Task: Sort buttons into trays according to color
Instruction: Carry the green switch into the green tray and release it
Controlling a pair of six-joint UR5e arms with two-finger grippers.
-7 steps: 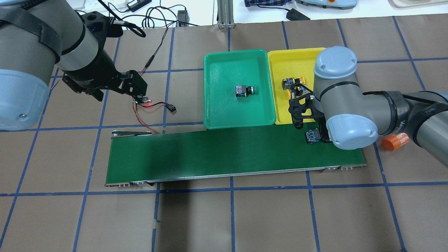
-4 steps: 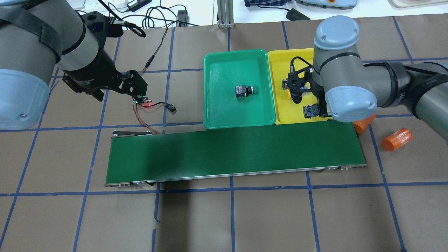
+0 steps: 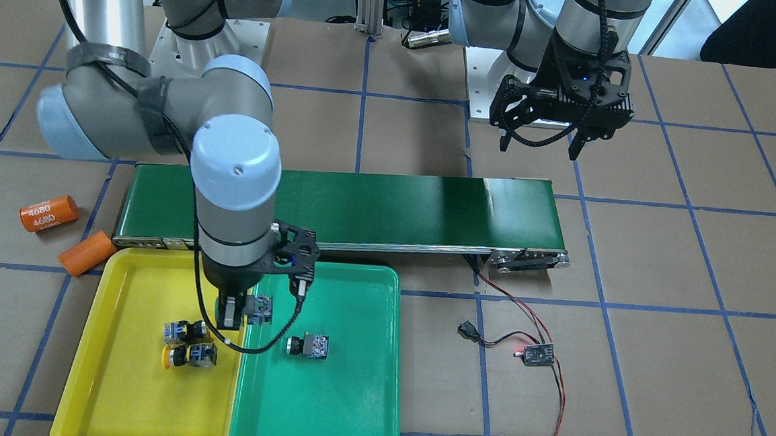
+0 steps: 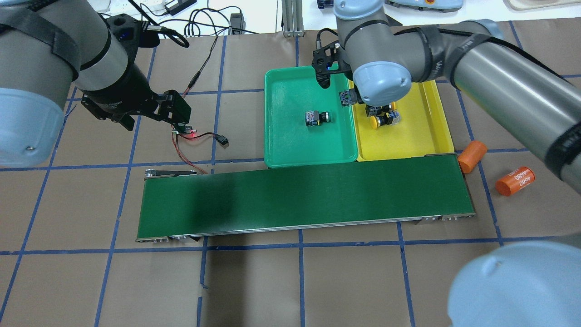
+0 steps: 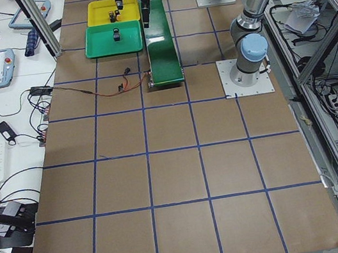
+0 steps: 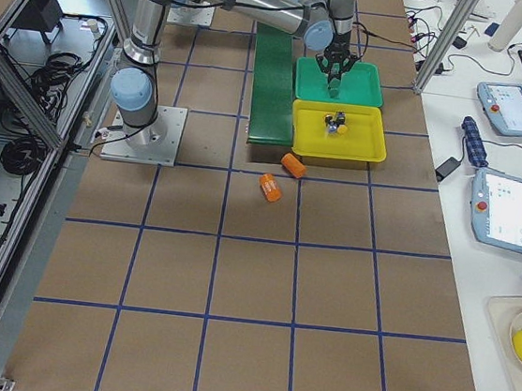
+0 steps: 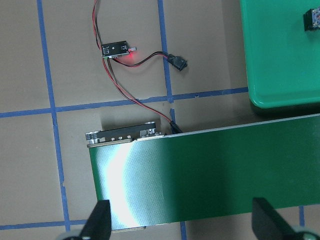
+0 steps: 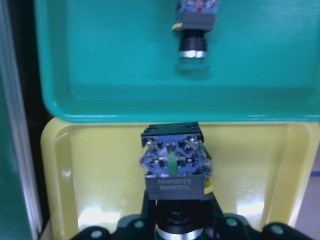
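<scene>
Gripping a button [image 8: 172,167], right tool [image 8: 176,225] clamped on it over the yellow tray [image 3: 115,390] edge beside the green tray [image 3: 349,404], another button [image 3: 307,345] lying in the green tray, two yellow-capped buttons [image 3: 190,354] in the yellow, left tool [image 3: 540,145] wide open, empty.

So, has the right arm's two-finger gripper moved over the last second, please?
Yes. The right gripper, shut on a grey-blue push-button, went from over the dark green conveyor belt to the seam between the green tray and yellow tray.
</scene>
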